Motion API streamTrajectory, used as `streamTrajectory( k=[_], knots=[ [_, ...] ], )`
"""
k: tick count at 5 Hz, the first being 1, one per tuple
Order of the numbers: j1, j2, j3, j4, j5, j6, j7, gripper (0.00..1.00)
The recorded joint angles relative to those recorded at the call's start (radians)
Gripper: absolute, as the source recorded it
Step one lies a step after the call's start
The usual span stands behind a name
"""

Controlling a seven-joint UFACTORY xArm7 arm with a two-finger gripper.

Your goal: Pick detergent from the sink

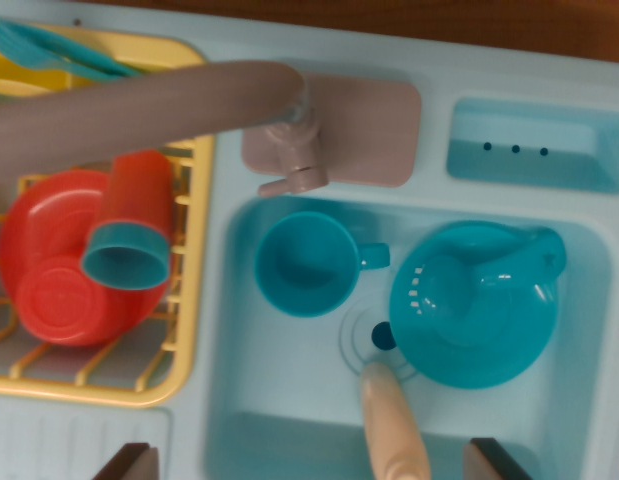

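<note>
Cream-coloured detergent bottle [394,425] lies in the sink [289,400], near the bottom edge of the wrist view, its long axis running from the drain [383,336] down toward me. My gripper [309,470] stands open, one finger [124,462] on each side; the bottle sits between them, nearer the finger on the wrist view's right.

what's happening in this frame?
Wrist camera looks down into a pale blue toy sink. Inside it: a teal cup, a teal bowl with a teal utensil in it and a cream-coloured detergent bottle lying near the drain. The gripper's dark fingertips show at the bottom edge, spread apart, holding nothing yet.
</note>
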Motion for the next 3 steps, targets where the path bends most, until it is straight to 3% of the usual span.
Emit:
streamTrajectory(
  k=[1, 2, 3],
  knots=[
    [0.0, 0.0, 0.0, 0.0, 0.0, 0.0, 0.0, 0.0],
    [-0.0046, 0.0, -0.007, -0.041, 0.0011, -0.043, -0.023, 0.0],
    [-0.0046, 0.0, -0.007, -0.041, 0.0011, -0.043, -0.023, 0.0]
  ],
)
